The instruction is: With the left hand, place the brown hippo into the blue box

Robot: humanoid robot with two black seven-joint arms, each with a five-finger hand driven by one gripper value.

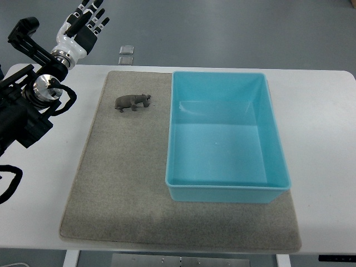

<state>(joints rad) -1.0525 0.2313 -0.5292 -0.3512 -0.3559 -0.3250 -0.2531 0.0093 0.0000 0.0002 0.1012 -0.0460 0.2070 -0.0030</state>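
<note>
A small brown hippo (132, 102) stands on the grey mat (117, 189), just left of the blue box (225, 192). The box is a light blue rectangular bin with nothing inside it. My left hand (86, 22) is at the upper left, beyond the table's far edge, well away from the hippo. Its fingers are spread and hold nothing. The left arm's black links run down the left edge of the picture.
The mat lies on a white table (322, 139). Two small square plates (127, 54) show on the floor beyond the far edge. A black cable (11, 183) loops at the left edge.
</note>
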